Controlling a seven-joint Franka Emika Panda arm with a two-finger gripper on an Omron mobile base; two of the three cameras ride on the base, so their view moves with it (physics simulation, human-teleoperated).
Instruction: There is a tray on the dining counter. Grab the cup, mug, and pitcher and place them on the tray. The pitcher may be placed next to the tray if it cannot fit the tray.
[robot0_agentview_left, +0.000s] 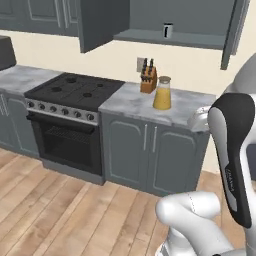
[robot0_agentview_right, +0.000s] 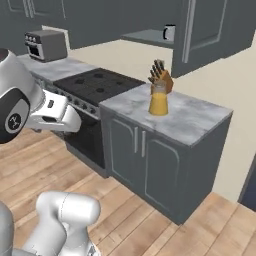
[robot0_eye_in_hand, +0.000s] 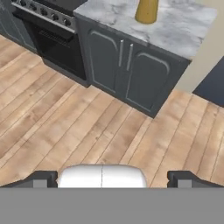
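The pitcher (robot0_agentview_left: 162, 93) (robot0_agentview_right: 158, 100) (robot0_eye_in_hand: 146, 10), clear glass with orange liquid and a brown lid, stands upright on the short marble-topped grey cabinet counter (robot0_agentview_left: 130, 102). The mug (robot0_agentview_left: 168, 30) (robot0_agentview_right: 169, 33) sits on the shelf of the open upper cabinet above it. My gripper (robot0_eye_in_hand: 113, 179) is open with nothing between its fingertips (robot0_eye_in_hand: 43, 178). It hangs over the wooden floor, well short of the counter, and points down toward the cabinet front. The tray, the dining counter and the cup are out of view.
A knife block (robot0_agentview_left: 148, 77) stands just behind the pitcher. A black stove with oven (robot0_agentview_left: 70, 100) adjoins the counter on the left. Open upper cabinet doors (robot0_agentview_left: 100, 25) (robot0_agentview_right: 200, 35) jut out on both sides of the shelf. A toaster oven (robot0_agentview_right: 45, 45) sits far left.
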